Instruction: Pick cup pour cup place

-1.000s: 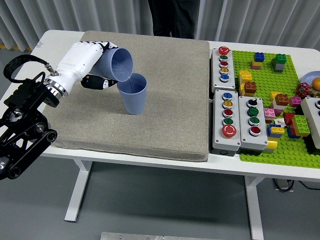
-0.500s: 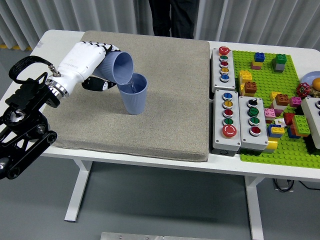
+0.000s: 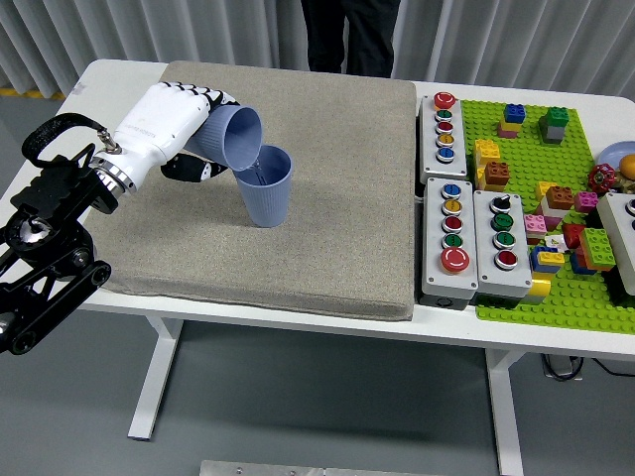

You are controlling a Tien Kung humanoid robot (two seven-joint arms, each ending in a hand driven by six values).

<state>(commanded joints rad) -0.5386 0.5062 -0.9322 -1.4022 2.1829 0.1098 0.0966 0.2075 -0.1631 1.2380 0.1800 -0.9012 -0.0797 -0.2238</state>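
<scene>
Head view: two blue cups [image 3: 264, 186], one hand [image 3: 177, 124]

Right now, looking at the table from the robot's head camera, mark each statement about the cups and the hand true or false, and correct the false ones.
1. The left hand holds a tilted blue cup. True.
2. The held cup's mouth leans over the rim of the standing cup. True.
3. The standing cup lies on its side. False: it stands upright on the grey mat.
4. The standing cup rests on the green brick plate. False: that plate lies at the right, beyond the button boxes.
5. The robot's right hand grips the standing cup. False: no right hand shows.
</scene>
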